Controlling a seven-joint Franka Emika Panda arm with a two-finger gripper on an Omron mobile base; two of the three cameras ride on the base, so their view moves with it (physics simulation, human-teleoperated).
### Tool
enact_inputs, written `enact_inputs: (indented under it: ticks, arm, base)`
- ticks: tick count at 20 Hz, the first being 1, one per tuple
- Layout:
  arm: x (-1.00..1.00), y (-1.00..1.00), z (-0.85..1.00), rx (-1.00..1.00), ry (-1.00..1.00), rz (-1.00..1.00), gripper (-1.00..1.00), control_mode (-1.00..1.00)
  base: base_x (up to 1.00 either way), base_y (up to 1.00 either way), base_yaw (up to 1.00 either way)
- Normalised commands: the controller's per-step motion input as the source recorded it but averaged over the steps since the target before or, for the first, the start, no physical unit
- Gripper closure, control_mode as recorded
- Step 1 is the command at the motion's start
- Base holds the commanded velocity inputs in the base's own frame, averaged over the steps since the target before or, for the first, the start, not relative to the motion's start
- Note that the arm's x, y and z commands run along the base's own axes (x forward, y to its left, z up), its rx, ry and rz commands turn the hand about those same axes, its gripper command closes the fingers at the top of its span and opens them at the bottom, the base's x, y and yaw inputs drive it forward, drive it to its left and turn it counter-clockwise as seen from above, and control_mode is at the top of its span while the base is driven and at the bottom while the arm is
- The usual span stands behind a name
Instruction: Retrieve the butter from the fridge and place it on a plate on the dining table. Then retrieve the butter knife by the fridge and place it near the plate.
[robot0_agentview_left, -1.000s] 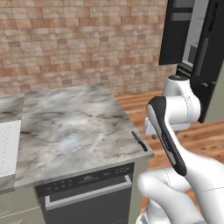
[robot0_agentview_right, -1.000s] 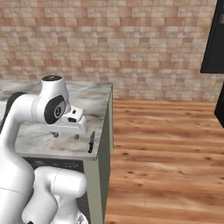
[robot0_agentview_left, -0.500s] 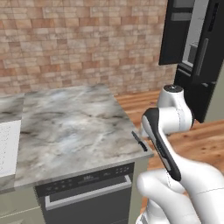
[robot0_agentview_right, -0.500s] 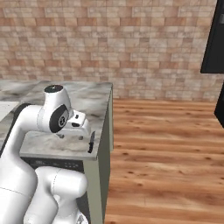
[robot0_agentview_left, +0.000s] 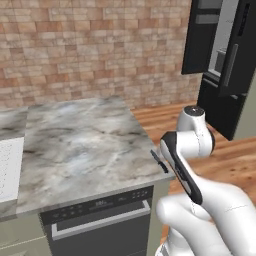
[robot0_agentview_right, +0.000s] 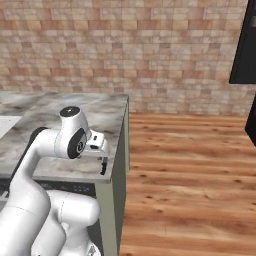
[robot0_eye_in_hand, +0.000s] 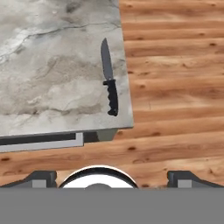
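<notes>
The slim dark butter knife (robot0_eye_in_hand: 110, 78), with a grey blade and a ribbed black handle, lies flat on the grey marbled stone desk (robot0_agentview_left: 80, 150), at the desk's near right corner and just inside its right edge. In the hand view the blade points toward the far end of the desk and the handle toward the near edge; the knife runs almost parallel to the right edge. In the left base view the knife (robot0_agentview_left: 159, 161) shows as a short dark line at the same corner, just left of the white arm, and in the right base view it (robot0_agentview_right: 104, 165) sits at the desk's near corner, just below the hand.

The claw (robot0_eye_in_hand: 112, 177) hangs above the knife and apart from it, its two dark fingertips (robot0_eye_in_hand: 41, 178) spread wide with nothing between them. From the hand camera, the knife lies ahead of the claw, a little left of the midpoint between the tips.

Under the desk's near edge sits a dark dishwasher front (robot0_agentview_left: 100, 220) with a grey bar handle, set in a sage-green base (robot0_agentview_right: 114, 210). To the right of the desk is a brown plank wooden floor (robot0_agentview_right: 190, 185). A red-brown brick wall (robot0_agentview_left: 90, 50) runs along the far side. At the far right stands the tall black fridge (robot0_agentview_left: 225, 65), one door swung open, well apart from the desk.
</notes>
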Motion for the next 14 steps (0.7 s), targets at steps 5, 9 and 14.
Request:
enact_inputs:
  ticks: [5, 9, 14]
  arm:
    - [0.46, -0.02, -0.18, 0.0, 0.0, 0.0, -1.0, -1.0]
    - [0.19, 0.0, -0.07, 0.0, 0.0, 0.0, -1.0, -1.0]
    - [0.24, 0.0, -0.17, 0.0, 0.0, 0.01, -1.0, -1.0]
  base:
    - [0.0, 0.0, 0.0]
    - [0.0, 0.0, 0.0]
    - [0.0, 0.0, 0.0]
